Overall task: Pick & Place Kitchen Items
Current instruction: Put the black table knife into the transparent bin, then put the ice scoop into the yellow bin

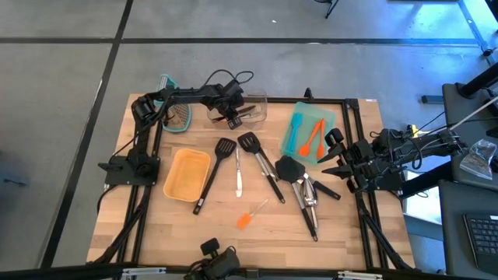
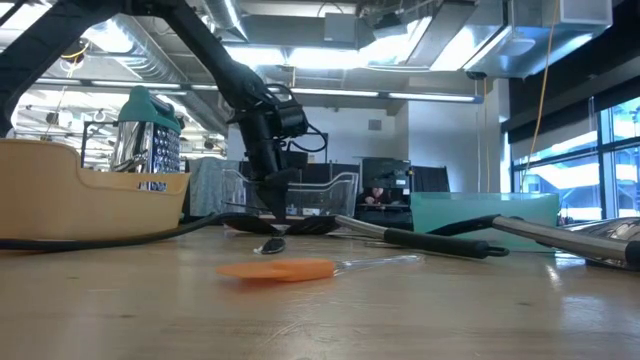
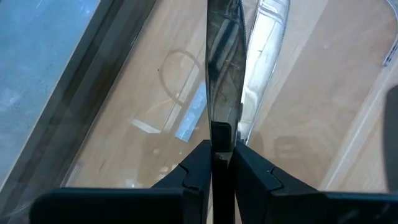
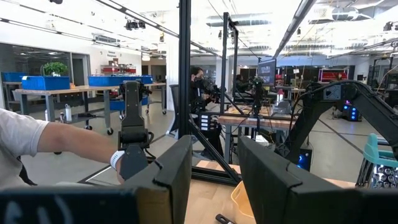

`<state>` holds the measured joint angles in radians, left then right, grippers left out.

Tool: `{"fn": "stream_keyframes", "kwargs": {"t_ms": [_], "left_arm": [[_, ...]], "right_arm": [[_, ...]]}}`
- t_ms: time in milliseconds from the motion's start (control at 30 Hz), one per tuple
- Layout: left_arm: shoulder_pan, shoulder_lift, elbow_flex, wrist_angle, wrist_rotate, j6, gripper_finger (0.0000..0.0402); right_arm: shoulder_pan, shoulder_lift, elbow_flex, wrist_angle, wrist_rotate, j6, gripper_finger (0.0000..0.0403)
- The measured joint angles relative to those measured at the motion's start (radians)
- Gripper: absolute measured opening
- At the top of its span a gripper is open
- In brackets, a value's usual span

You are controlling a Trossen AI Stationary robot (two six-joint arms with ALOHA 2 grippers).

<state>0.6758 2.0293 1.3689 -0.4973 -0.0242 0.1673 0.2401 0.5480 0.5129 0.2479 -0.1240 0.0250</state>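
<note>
My left gripper [image 1: 231, 117] hangs at the table's far middle, over a clear container [image 1: 250, 109], shut on a thin dark flat utensil [image 3: 222, 74]. In the low view it [image 2: 277, 200] points down close above the tabletop. On the wood lie two black slotted turners [image 1: 223, 152] [image 1: 250, 143], a silver utensil [image 1: 239, 177], an orange spatula [image 1: 247, 218], a black turner [image 1: 289, 167] and metal tongs [image 1: 308, 201]. My right gripper [image 1: 333, 158] waits open at the right edge, fingers [image 4: 214, 180] empty. My left gripper pinches the narrow end [image 3: 221, 132] of the thin dark utensil between its two fingers, coming steeply from above. The utensil runs straight on from the fingers, widening away from them, past the container's clear rim [image 3: 264, 56]. Whether its far end touches the table I cannot tell.
An orange tray [image 1: 187, 173] sits at the left middle. A teal tray [image 1: 311, 124] at the far right holds orange and teal spatulas. A grater [image 1: 177, 115] with a teal handle stands at the far left. A person shows beyond the table in the right wrist view.
</note>
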Motion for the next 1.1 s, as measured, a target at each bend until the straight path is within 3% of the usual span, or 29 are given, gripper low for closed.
{"fn": "stream_keyframes", "kwargs": {"t_ms": [300,733,1100], "left_arm": [[0.002,0.000,0.000,-0.020,0.000,-0.003,0.0046],[0.014,0.000,0.011,-0.079,-0.002,-0.012,0.0070],[0.010,0.009,0.131,-0.173,-0.040,0.010,0.0101]], "right_arm": [[0.000,0.000,0.000,0.000,0.000,0.000,0.0135],[0.000,0.000,0.000,0.006,0.000,0.000,0.0135],[0.000,0.000,0.000,0.004,0.000,-0.007,0.0135]]}}
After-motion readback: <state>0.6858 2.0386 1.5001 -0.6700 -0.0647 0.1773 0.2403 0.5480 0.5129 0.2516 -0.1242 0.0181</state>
